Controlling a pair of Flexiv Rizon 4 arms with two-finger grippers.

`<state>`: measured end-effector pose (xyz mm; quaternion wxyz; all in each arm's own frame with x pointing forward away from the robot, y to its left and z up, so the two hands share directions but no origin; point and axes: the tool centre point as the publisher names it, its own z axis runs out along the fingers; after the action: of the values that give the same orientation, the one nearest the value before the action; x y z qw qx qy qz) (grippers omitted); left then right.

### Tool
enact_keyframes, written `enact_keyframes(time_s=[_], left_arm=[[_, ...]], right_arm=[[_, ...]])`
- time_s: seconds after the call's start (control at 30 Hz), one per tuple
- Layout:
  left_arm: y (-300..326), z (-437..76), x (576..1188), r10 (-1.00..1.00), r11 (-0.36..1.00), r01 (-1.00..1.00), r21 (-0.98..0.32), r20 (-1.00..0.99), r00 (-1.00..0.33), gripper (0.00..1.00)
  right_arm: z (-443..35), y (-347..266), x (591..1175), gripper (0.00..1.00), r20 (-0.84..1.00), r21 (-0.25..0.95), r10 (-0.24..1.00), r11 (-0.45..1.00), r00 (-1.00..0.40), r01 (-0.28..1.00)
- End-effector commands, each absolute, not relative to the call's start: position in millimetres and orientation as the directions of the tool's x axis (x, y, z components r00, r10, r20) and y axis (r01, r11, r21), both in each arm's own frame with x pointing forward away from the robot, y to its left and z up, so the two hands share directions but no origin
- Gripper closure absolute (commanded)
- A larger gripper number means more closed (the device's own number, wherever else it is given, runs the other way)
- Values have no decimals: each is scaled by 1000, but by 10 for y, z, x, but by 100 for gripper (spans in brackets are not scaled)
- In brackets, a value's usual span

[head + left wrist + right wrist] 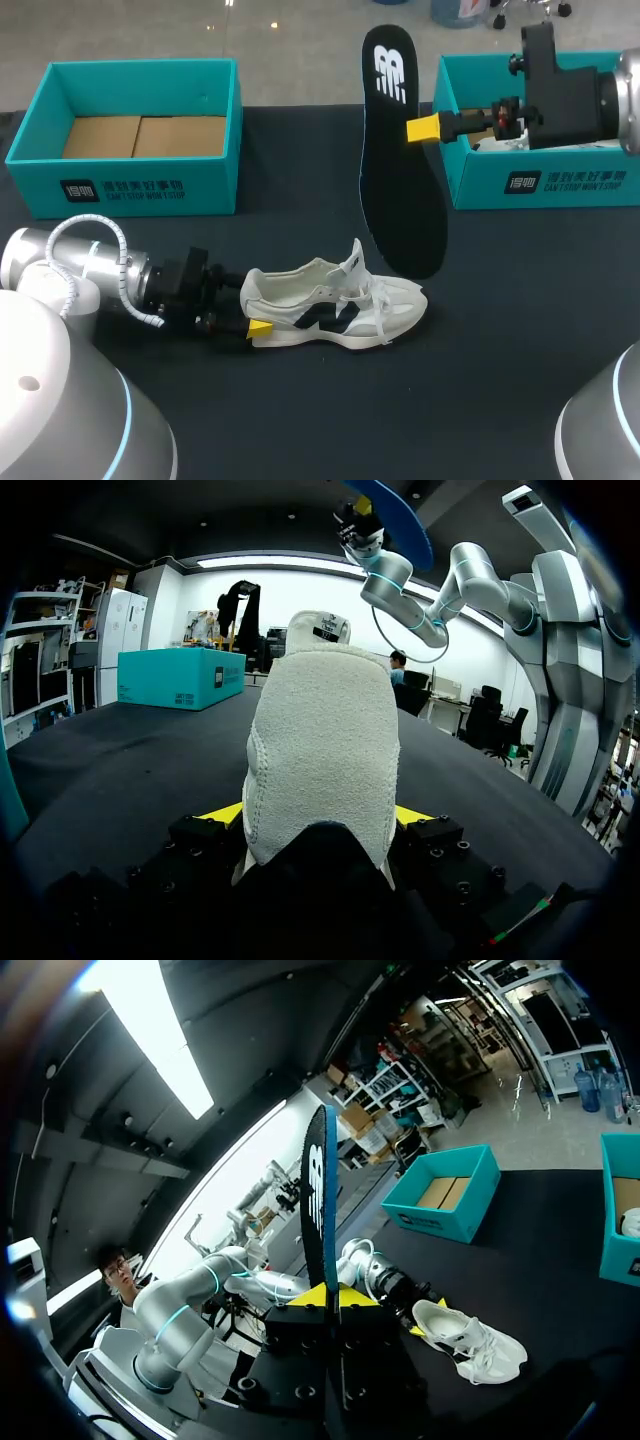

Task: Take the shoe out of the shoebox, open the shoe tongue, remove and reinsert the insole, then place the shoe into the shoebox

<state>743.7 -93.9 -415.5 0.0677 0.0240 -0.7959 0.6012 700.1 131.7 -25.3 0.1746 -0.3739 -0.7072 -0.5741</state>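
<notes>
Dark and matte, the table [500, 390] in the head view carries the shoe [340, 305], resting on its sole between a left shoebox [130, 185] and a right shoebox [540, 182]. Our left end effector [247, 308] is clamped on the shoe's heel. Our right end effector [418, 128] pinches the insole [400, 170] and holds it upright in the air, apart from the shoe. We judge the insole light and floppy, best gripped at its edge, and the shoe soft but firmest at the heel.

From the left wrist, the shoe's [320, 730] heel sits between our left end effector's [318, 818] yellow tips, both pressing it.

From the right wrist, our right end effector [332, 1298] is closed on the insole [320, 1200], which stands edge-on between the fingers. The shoe [465, 1335] lies well below.
</notes>
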Motion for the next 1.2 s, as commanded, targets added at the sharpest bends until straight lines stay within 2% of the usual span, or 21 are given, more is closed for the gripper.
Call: enact_keyframes(time_s=[0.03,0.4,0.5,0.67,1.2], left_arm=[[-939,-4196,7432,42,277,-121,-953,137,-990,100],[-939,-4196,7432,42,277,-121,-953,137,-990,100],[-939,-4196,7432,42,277,-121,-953,137,-990,100],[-939,-4196,7432,42,277,-121,-953,137,-990,100],[-939,-4196,7432,42,277,-121,-953,137,-990,100]], right_arm=[[-257,1336,7010,100,676,680,331,63,-658,731],[-257,1336,7010,100,676,680,331,63,-658,731],[-258,1307,6961,100,651,704,289,118,-702,701],[-249,1222,6871,100,641,726,251,110,-726,679],[-236,1159,6770,100,607,749,306,88,-733,657]])
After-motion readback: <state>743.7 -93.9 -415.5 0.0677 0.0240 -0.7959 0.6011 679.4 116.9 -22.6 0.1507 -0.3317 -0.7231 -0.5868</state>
